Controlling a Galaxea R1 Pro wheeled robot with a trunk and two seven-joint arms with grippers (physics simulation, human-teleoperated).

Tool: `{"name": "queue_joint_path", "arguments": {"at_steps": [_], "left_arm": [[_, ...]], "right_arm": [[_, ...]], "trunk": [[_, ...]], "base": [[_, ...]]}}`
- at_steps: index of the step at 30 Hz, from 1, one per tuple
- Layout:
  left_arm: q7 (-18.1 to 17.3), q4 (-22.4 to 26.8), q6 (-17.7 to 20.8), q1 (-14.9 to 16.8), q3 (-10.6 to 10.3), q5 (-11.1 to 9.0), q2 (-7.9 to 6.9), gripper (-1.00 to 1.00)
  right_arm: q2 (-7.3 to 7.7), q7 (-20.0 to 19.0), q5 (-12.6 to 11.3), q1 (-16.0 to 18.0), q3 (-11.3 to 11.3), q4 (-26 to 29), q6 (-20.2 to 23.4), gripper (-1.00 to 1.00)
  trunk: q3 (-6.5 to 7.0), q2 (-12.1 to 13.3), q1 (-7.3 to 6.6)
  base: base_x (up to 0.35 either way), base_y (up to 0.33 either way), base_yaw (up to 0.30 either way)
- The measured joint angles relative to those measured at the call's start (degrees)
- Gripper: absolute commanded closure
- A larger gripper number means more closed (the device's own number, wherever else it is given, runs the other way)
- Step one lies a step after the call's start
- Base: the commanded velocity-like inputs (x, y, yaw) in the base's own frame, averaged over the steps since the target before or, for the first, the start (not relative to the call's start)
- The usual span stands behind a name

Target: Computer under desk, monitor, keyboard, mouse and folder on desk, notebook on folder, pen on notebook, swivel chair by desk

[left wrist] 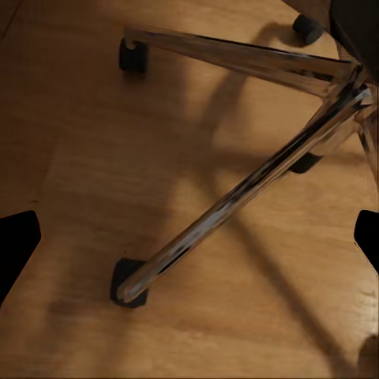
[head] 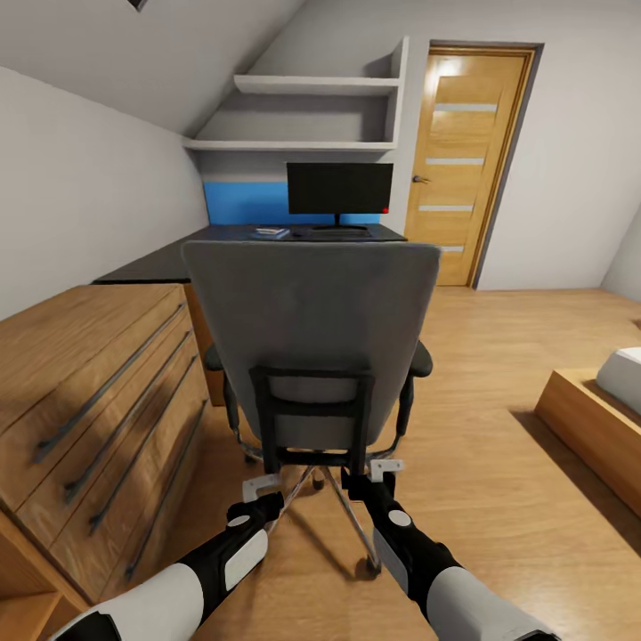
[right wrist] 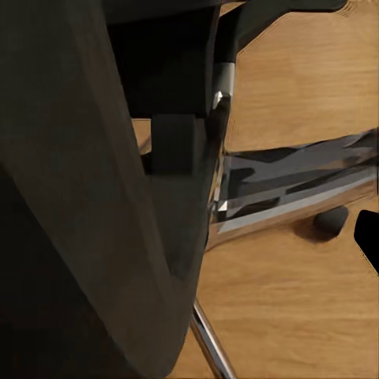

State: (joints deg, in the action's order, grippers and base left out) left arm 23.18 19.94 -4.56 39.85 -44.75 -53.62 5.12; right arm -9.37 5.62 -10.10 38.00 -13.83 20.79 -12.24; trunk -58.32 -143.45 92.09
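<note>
The grey swivel chair (head: 312, 329) stands right in front of me with its back to me, and its metal star base (left wrist: 237, 197) spreads over the wood floor. Beyond it is the black desk (head: 169, 260) with the monitor (head: 339, 189) upright on it. Left of the monitor's foot lies the flat blue folder (head: 270, 233) with something pale on top, too small to identify. My left gripper (head: 258, 488) hangs open low beside the chair's base. My right gripper (head: 385, 470) is close under the chair's back frame (right wrist: 170, 142); one fingertip (right wrist: 368, 237) sits wide at the picture's edge, so it is open.
A light-wood drawer unit (head: 89, 383) stands close on the left of the chair. A wooden door (head: 463, 160) is at the back right, wall shelves (head: 312, 85) hang above the desk, and a low wooden bed frame (head: 592, 418) borders the floor at the right.
</note>
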Motion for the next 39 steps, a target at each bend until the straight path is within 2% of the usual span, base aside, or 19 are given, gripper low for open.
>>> {"name": "queue_joint_path", "arguments": {"at_steps": [10, 15, 17, 20, 39], "left_arm": [[-0.03, -0.03, -0.02, -0.02, -0.08, -0.1, 0.01, -1.0], [-0.03, -0.05, -0.01, -0.03, -0.19, -0.38, 0.02, -1.0], [-0.06, -0.1, -1.81, -0.02, -0.15, -0.32, 0.01, -1.0], [-0.09, -0.2, -2.56, -0.03, -0.08, -0.43, 0.01, -1.0], [-0.09, -0.27, -2.75, -0.02, 0.04, -0.05, 0.01, -1.0]], "right_arm": [[0.03, -0.15, 0.19, 0.01, -0.21, -0.54, -3.14, -1.0], [0.05, -0.17, 0.2, 0.0, -0.23, -0.59, -3.22, -1.0], [0.08, -0.15, 0.19, 0.0, -0.26, -0.61, -3.22, -1.0], [0.08, -0.16, 0.16, -0.01, -0.32, -0.63, -3.21, -1.0], [0.01, -0.06, 0.18, 0.0, -0.2, -0.7, -3.24, -1.0]], "trunk": [[0.01, 0.0, 0.0], [0.13, 0.0, 0.0], [0.14, 0.0, 0.0], [0.14, 0.0, 0.0], [0.15, 0.0, 0.0]], "base": [[0.322, -0.072, -0.024], [0.322, -0.106, -0.098], [0.322, -0.027, -0.009], [0.322, -0.008, -0.003], [0.322, -0.011, 0.0]]}}
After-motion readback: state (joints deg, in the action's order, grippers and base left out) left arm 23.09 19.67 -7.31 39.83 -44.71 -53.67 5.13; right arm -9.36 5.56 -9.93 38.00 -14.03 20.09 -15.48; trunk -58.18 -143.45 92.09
